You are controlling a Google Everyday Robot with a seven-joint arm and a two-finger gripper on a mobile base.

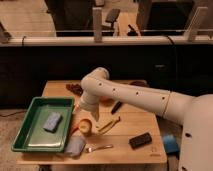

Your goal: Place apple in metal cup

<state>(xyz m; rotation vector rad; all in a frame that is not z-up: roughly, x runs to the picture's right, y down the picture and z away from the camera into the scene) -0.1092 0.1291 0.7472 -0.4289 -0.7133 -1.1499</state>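
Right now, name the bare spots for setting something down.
Bare: table between yellow piece and black block; tray floor in front of the sponge. Crowded: front-left, where the gripper hangs by the apple, fork and metal cup.

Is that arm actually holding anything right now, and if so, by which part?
It cannot be told. The hand is down at the apple, beside the green tray, but any grip is hidden.

No readable text, label, brand or number found: none on my arm, the tray or the things on the table. My gripper is low over the table, just right of the tray, directly above the apple.
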